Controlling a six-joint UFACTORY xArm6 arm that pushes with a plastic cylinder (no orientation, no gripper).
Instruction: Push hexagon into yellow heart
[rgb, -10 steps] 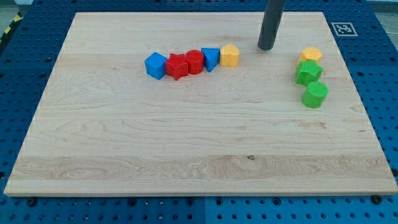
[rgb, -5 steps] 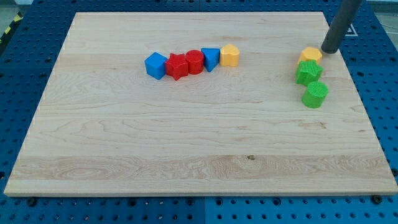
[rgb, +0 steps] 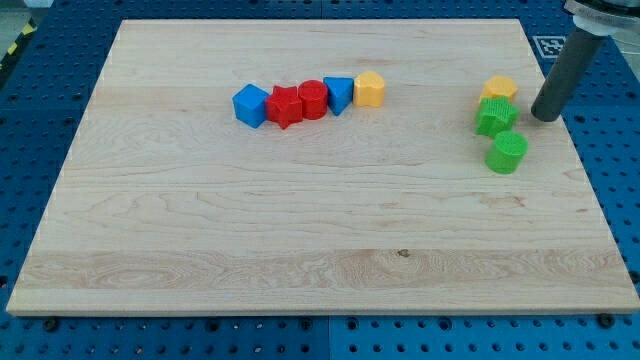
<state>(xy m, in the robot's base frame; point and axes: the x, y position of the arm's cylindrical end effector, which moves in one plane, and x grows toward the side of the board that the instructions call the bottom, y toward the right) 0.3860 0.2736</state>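
Nearest, the view's bottom half of the wooden counter (rgb: 300, 250) carries no blocks. Its grain looks smooth and level, so I judge that a block would slide on it easily.

Next, at the view's right, stands a green cylinder (rgb: 507, 152), and just above it a green block (rgb: 496, 116) of irregular outline. The tool is a bare rod with no jaws, so it holds nothing. My tip (rgb: 545, 117) rests on the counter to the view's right of the green block, close to it but apart.

The yellow hexagon (rgb: 501, 88) sits directly above the green block, touching it or nearly so. It lies up and to the left of my tip, with no contact between them.

- Handling, as judged: the yellow hexagon is small, light and rigid and is not fragile. It cannot be gripped, only pushed.
- Contact should fall on its view's-right face, through the centre, because an off-centre push would spin it.
- The neighbouring green block may drag along.

The yellow heart (rgb: 369, 89) lies well apart to the view's left, at the right end of a row: blue triangle (rgb: 339, 95), red cylinder (rgb: 313, 100), red star (rgb: 285, 107), blue cube (rgb: 250, 105). The path between is open.

Beyond the counter is a blue perforated base (rgb: 60, 60), with a printed marker (rgb: 553, 45) at the far right corner.
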